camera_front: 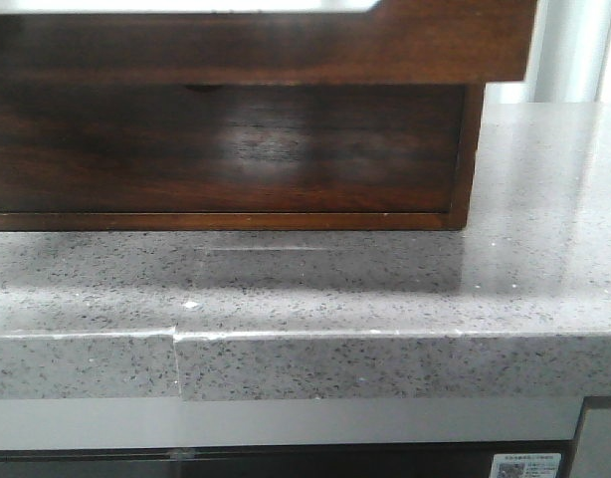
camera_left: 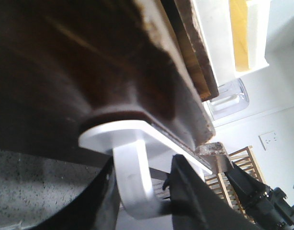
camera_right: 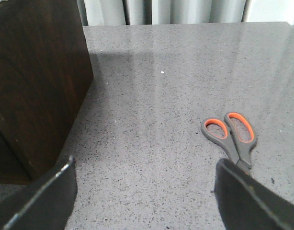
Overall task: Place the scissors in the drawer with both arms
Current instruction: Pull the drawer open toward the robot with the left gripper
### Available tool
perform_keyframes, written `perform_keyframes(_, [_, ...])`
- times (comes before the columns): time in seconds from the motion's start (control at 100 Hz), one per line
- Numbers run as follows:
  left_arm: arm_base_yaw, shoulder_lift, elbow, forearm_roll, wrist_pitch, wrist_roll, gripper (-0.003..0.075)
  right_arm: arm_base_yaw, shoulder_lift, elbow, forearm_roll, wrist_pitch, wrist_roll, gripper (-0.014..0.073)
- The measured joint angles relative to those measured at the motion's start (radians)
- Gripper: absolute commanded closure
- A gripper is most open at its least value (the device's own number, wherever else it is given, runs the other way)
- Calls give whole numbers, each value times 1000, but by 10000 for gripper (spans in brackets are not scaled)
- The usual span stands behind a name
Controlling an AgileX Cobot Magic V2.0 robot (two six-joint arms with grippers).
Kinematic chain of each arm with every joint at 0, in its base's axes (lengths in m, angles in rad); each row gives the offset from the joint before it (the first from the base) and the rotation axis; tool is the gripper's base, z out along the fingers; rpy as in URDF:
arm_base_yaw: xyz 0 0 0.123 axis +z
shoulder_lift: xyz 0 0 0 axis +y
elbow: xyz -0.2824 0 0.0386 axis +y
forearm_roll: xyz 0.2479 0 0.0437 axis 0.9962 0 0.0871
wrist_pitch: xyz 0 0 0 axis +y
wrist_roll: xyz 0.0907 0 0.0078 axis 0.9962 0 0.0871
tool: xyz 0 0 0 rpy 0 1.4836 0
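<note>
The drawer (camera_front: pixel 286 45) is wide, dark brown and glossy, with a pale strip along its top edge; it juts forward from the cabinet at the top of the front view. In the left wrist view its dark front (camera_left: pixel 65 62) carries a white handle (camera_left: pixel 130 167). My left gripper (camera_left: pixel 144 165) has its black fingers on both sides of that handle and is shut on it. The scissors (camera_right: pixel 231 136), grey with orange-lined loops, lie flat on the counter. My right gripper (camera_right: pixel 146 165) is open just above the counter, its right finger (camera_right: pixel 252 201) covering the blades. Neither gripper shows in the front view.
The dark wooden cabinet (camera_front: pixel 226 149) stands on a grey speckled stone counter (camera_front: pixel 305 289) with a stepped front edge. Its side (camera_right: pixel 37 81) stands close to my right gripper's left finger. Grey curtains (camera_right: pixel 161 9) hang behind the counter. A clear container (camera_left: pixel 228 98) shows behind the drawer.
</note>
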Motion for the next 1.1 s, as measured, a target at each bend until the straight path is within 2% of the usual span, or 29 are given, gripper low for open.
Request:
perform_keyframes(0.24, [0, -25, 17, 0, 4, 0, 570, 0, 0, 0, 0, 2, 0, 60])
perform_keyframes(0.33, [0, -26, 17, 6, 8, 0, 507, 0, 0, 0, 0, 2, 0, 60])
perform_keyframes(0.47, [0, -41, 17, 44, 42, 51, 360, 0, 0, 0, 0, 4, 0, 60])
perform_keyframes(0.52, [0, -43, 17, 54, 52, 62, 335, 0, 0, 0, 0, 4, 0, 60])
perform_keyframes(0.91, [2, -45, -5, 255, 70, 45, 331, 0, 0, 0, 0, 4, 0, 60])
perform_keyframes(1.02, [16, -53, -41, 405, 79, -23, 331, 0, 0, 0, -5, 6, 0, 60])
perform_keyframes(1.1, [34, -74, -93, 569, 87, -107, 331, 0, 4, 0, -12, 10, 0, 60])
